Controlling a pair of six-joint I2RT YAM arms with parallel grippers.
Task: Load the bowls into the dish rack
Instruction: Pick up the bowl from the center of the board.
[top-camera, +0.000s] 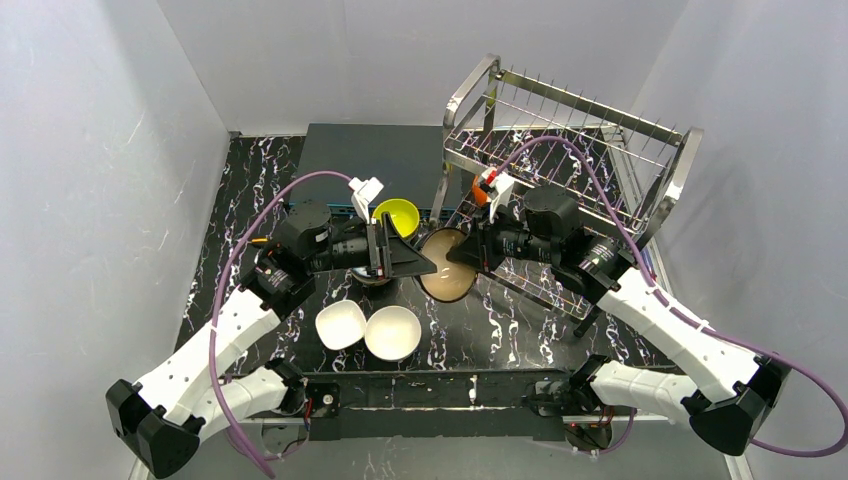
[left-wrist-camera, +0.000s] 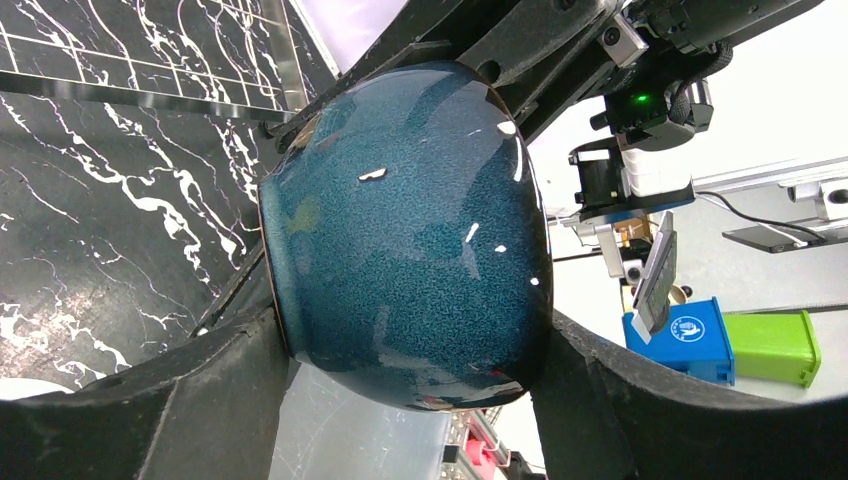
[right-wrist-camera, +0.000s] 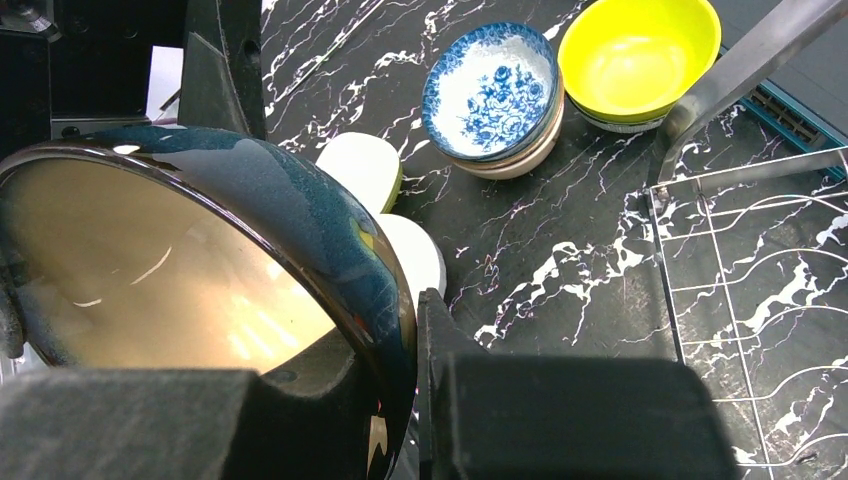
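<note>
A dark blue bowl (top-camera: 447, 265) with a tan inside hangs roughly upright above the table's middle, between both grippers. My right gripper (top-camera: 462, 252) is shut on its rim (right-wrist-camera: 385, 300), one finger inside and one outside. My left gripper (top-camera: 420, 262) spans the same bowl (left-wrist-camera: 400, 230) from foot to rim, and both fingers touch it. A yellow-green bowl (top-camera: 396, 215) and a blue floral bowl (right-wrist-camera: 492, 85) on a small stack sit behind it. Two white bowls (top-camera: 340, 323) (top-camera: 392, 332) lie near the front. The dish rack (top-camera: 570, 130) stands at the back right.
A flat dark grey-blue box (top-camera: 385, 160) lies at the back centre, left of the rack. The rack's tubular end frame (right-wrist-camera: 740, 70) stands close beside the yellow-green bowl (right-wrist-camera: 640, 55). White walls enclose the table on three sides.
</note>
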